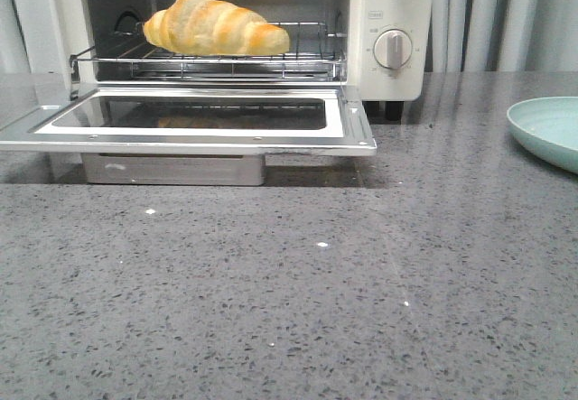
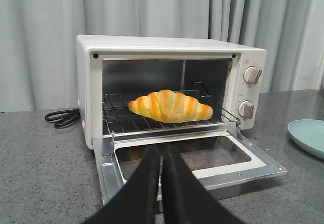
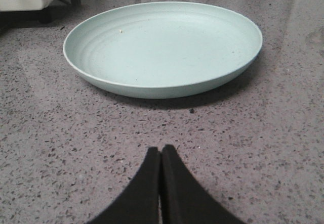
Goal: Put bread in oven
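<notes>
the bread (image 1: 215, 26) lies lengthwise on the rack (image 1: 312, 61) inside the oven (image 1: 388, 70), resting on the wires well within the opening, so we judge the placing done. the door (image 1: 348, 134) hangs flat and open over the bench (image 1: 298, 310), which leaves it to be shut if that counts. our left claw (image 2: 161, 158) is clenched and empty, facing the oven from in front of the door. our right claw (image 3: 161, 155) is clenched too, grasping nothing, low over the bench near the plate (image 3: 162, 47), which holds nothing.
</notes>
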